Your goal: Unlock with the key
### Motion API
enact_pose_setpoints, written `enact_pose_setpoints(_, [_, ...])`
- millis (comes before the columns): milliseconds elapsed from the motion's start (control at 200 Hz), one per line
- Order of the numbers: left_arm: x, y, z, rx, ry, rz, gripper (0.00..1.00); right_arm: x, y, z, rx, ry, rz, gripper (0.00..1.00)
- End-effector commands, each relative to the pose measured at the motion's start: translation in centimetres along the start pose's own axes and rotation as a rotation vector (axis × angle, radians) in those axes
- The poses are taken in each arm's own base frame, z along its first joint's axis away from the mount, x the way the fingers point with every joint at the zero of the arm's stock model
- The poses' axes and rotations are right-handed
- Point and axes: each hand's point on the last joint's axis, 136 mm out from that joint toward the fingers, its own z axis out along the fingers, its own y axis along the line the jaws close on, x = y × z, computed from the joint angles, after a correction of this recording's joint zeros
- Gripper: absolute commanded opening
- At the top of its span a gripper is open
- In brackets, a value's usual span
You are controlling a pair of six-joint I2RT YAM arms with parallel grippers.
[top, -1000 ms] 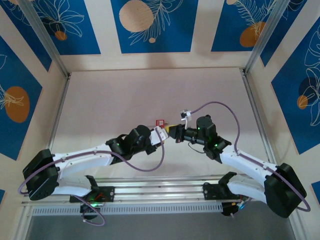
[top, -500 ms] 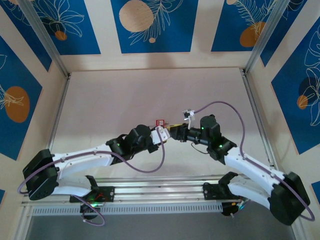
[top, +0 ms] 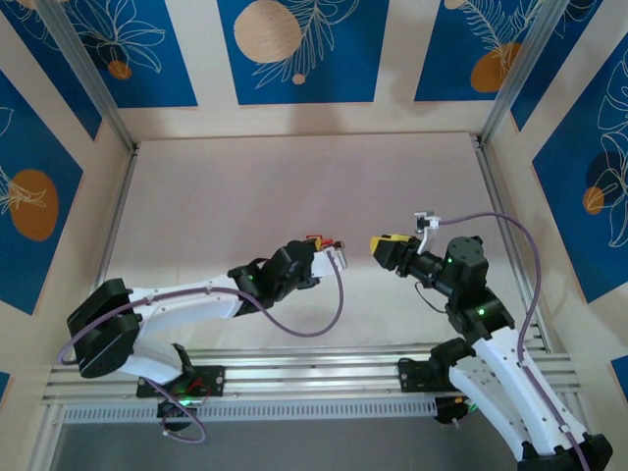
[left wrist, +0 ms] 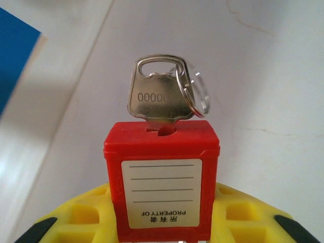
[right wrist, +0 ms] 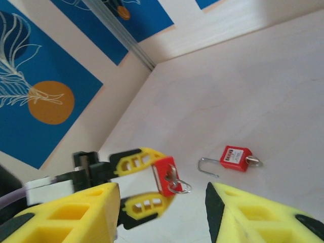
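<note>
Right wrist view: two red padlocks, the held padlock (left wrist: 162, 187) with one key (left wrist: 157, 98) pinched by the left gripper (right wrist: 162, 178), the loose padlock (right wrist: 234, 158) on the table (right wrist: 263, 81); right gripper (top: 383, 245) spread

The key (left wrist: 154, 98) has its blade buried in the red padlock (left wrist: 162, 177), whose lower end runs off the bottom edge of the left wrist view, as do the fingers (left wrist: 243, 215) of the left gripper (right wrist: 161, 178). The right gripper (right wrist: 162, 202) is cut at its view's bottom edge. From above, a 2nd padlock (top: 315, 238) sits partly hidden behind the left gripper
</note>
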Motion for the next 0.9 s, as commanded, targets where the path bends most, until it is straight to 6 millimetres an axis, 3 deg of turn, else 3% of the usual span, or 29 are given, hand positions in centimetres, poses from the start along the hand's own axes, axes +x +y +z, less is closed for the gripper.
enact_pose_setpoints(0, [-0.5,1.8,-0.1,-0.144,0.062,0.208,0.12,1.5,-2.0,0.1,0.068,0.040,0.058,0.48])
enact_pose_setpoints(265, [-0.3,1.1,0.3,-0.301,0.098,0.470,0.12,2.7,-5.3,1.3,0.146,0.042,0.126,0.44])
enact_pose_setpoints(395, [-0.2,0.4,0.8,-0.350,0.110,0.559,0.12,4.1,-5.8,2.7,0.139,0.125,0.134,0.53])
enact_pose_setpoints(545, [-0.5,0.5,1.4,-0.438,0.120,0.602,0.11,3.7,-4.7,2.8,0.109,0.160,0.090,0.54])
enact_pose_setpoints(590, [-0.5,0.3,1.6,-0.447,0.128,0.617,0.13,3.6,-4.5,2.9,0.099,0.168,0.083,0.50])
enact_pose_setpoints(705, [-1.1,0.4,2.0,-0.506,0.119,0.631,0.14,3.8,-6.9,3.3,0.226,0.183,0.126,0.38])
enact_pose_setpoints(800, [-1.8,0.7,1.8,-0.561,0.103,0.644,0.13,4.7,-6.0,4.2,0.138,0.230,0.128,0.25])
enact_pose_setpoints(895, [-2.1,0.2,1.6,-0.563,0.083,0.650,0.13,5.1,-5.0,4.8,0.086,0.267,0.103,0.22])
